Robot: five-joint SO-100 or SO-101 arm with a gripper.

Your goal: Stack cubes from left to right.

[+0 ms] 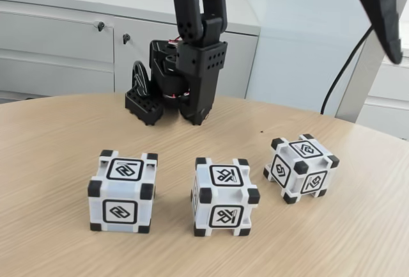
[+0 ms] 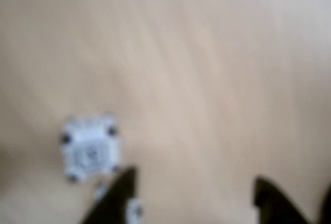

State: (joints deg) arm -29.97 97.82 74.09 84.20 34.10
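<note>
Cubes sit in a row on the table (image 1: 51,142) in the fixed view, all apart from each other. One cube (image 1: 123,191) is on the left, one cube (image 1: 224,196) is in the middle, and one cube (image 1: 300,167) is on the right, a bit farther back and turned.

Behind them stands the arm (image 1: 195,47). High in the top right corner hangs the gripper (image 1: 383,5).

The wrist view is blurry. It looks down at the table from high up. The gripper (image 2: 194,193) is wide open and holds nothing. A cube (image 2: 90,146) shows small, just left of the left finger (image 2: 116,195).
</note>
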